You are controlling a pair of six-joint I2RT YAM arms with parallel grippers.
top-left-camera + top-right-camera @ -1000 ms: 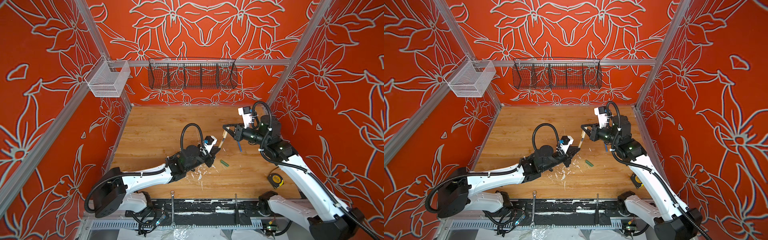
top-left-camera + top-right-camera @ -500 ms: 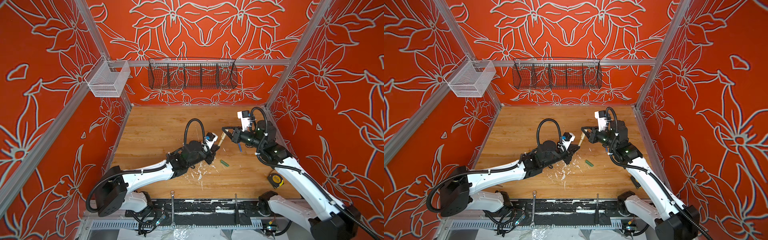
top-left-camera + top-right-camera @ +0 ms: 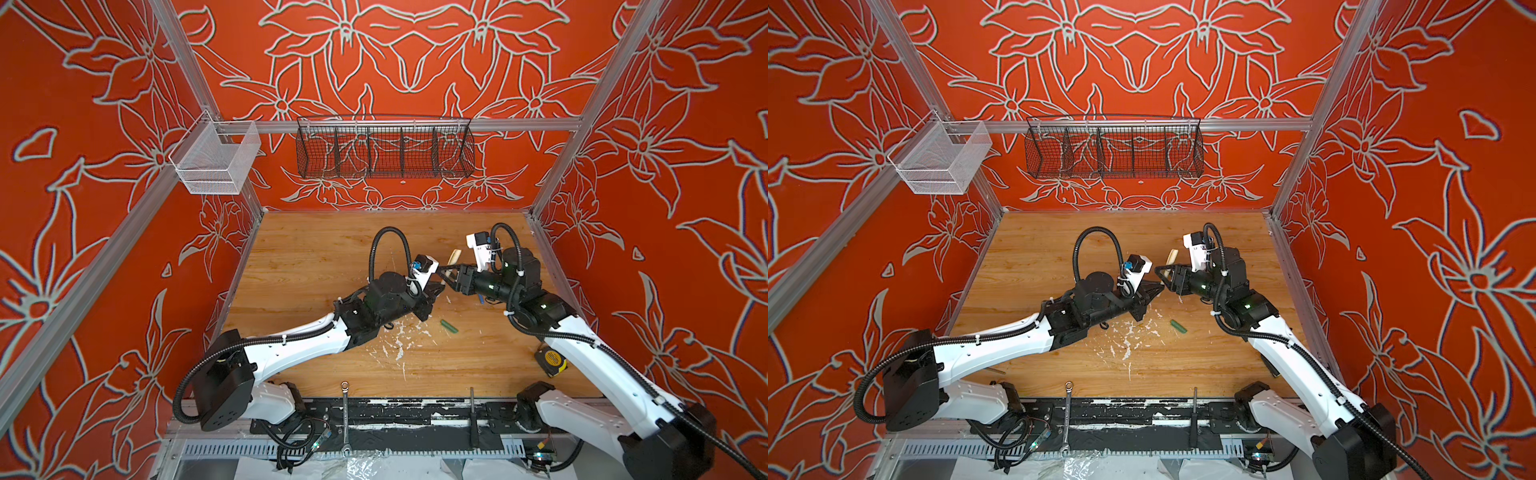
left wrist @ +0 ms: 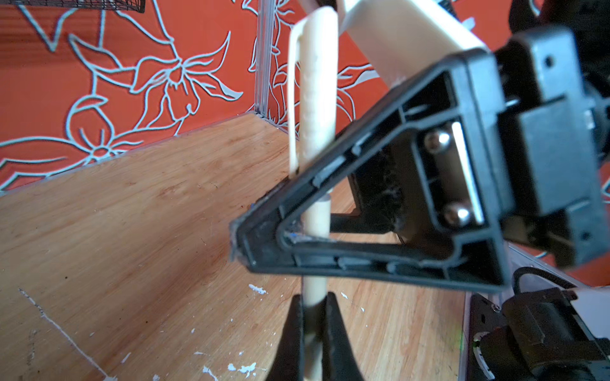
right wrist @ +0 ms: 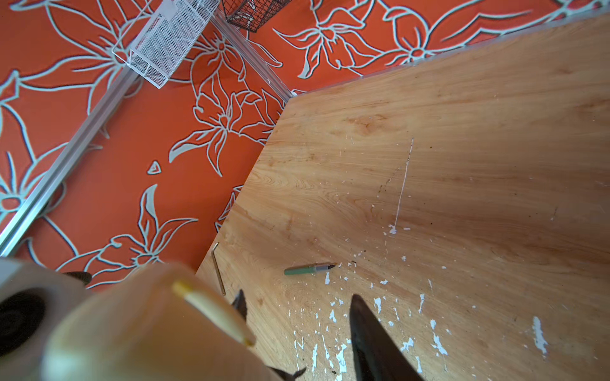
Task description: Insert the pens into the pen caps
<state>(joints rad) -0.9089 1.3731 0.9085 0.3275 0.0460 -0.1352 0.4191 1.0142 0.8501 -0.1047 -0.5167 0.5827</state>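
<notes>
The left gripper [image 4: 313,308] is found closed tight on the tan pen [image 4: 316,280], gripped at its lower shaft and held clear of the table [image 3: 316,257], just right of centre; in both top views the pen is tilted toward the far side; the tan cap [image 4: 317,85] is seen seated over the pen's upper end, and in a top view the cap [image 3: 1171,254] projects beyond both tools toward the far wall; the right gripper [image 5: 298,302] is recorded with its jaws apart, bare wood showing between them, and nothing is clamped; whether the pen passes between its fingers cannot be told; obstruction is noted: one triangular finger of the right gripper crosses in front of the pen in the left wrist view, and the cap is blurred large across the right wrist view; the green pen [image 5: 308,269] is observed uncapped, flat on the table toward the left side, with a thin rod [image 5: 218,267] near it at the table's left edge; in both top views it cannot be made out; the green cap [image 3: 449,326] lies alone near the centre, beside the paint flecks [image 3: 399,343]; a blue pen [image 3: 481,300] is largely covered by the right arm [image 3: 582,345]; a tape measure [image 3: 550,360] sits at the near right, partly under that arm; a wrench [image 3: 345,409] and a dark rod [image 3: 472,415] rest on the near rail; a black wire basket [image 3: 384,147] hangs on the far wall and a white mesh basket [image 3: 216,160] on the left wall
</notes>
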